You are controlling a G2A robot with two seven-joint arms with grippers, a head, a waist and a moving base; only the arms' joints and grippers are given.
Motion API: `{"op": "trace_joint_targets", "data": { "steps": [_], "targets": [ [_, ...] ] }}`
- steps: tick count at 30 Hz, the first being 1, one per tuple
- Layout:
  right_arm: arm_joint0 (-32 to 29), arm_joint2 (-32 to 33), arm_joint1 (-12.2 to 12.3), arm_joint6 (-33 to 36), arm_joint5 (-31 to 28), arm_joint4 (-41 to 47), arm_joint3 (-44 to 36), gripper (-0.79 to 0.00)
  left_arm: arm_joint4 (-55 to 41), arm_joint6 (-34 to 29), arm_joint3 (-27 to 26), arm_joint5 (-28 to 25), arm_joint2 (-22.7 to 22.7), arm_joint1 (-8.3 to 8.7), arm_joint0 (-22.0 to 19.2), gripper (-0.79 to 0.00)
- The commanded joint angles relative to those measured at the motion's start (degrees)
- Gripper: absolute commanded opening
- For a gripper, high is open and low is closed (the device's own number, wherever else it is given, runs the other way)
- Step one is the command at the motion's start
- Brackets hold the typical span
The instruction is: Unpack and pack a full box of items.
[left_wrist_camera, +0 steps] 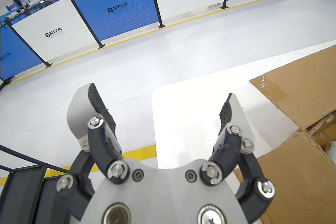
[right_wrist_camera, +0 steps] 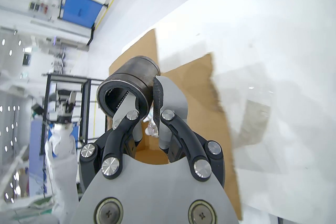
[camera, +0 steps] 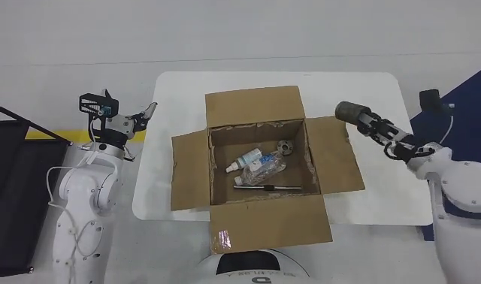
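An open cardboard box (camera: 189, 171) sits mid-table with its flaps spread. Inside lie a small white bottle (camera: 245, 160), a clear plastic-wrapped item (camera: 264, 167), a round grey metal part (camera: 285, 145) and a black pen-like rod (camera: 267, 186). My right gripper (right_wrist_camera: 143, 96) is shut on a dark metal cylinder (right_wrist_camera: 128, 87), held above the box's right flap (camera: 334, 152); the cylinder (camera: 350, 112) shows at the arm's tip in the top view. My left gripper (left_wrist_camera: 160, 101) hangs open and empty off the table's left edge, near its far left corner; the same gripper (camera: 146, 113) appears from above.
The white table (camera: 353, 89) has bare surface behind and to the right of the box. A black rack (camera: 19, 179) stands on the floor at the left. Blue and white partition panels (left_wrist_camera: 131, 1) ring the floor beyond.
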Motion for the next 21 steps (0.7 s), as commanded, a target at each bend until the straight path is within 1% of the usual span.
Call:
{"op": "trace_joint_targets", "data": {
  "steps": [1,4,7,10,14,16,21],
  "targets": [
    [-0.5,5.8,0.5,2.9,2.9,-1.8,2.9,-0.785,0.0,0.0,0.0,0.0,0.0,0.00,0.0,0.000],
    [-1.0,10.1,1.4,7.8,4.8,-5.4,6.7,-0.785,0.0,0.0,0.0,0.0,0.0,0.00,0.0,0.000],
    [0.3,10.5,2.6,11.9,6.4,-12.0,10.2,-0.785,0.0,0.0,0.0,0.0,0.0,0.00,0.0,0.000],
    [4.1,8.1,3.8,16.2,7.5,-17.2,14.9,-0.785,0.0,0.0,0.0,0.0,0.0,0.00,0.0,0.000],
    [9.3,2.8,5.0,20.7,8.5,-23.1,19.5,-0.785,0.0,0.0,0.0,0.0,0.0,0.00,0.0,0.000],
    [11.8,0.8,5.3,21.9,10.0,-23.7,21.8,-0.785,0.0,0.0,0.0,0.0,0.0,0.00,0.0,0.000],
    [16.0,-3.1,5.7,21.4,10.6,-24.3,26.3,-0.785,0.0,0.0,0.0,0.0,0.0,0.00,0.0,0.000]
  ]
}}
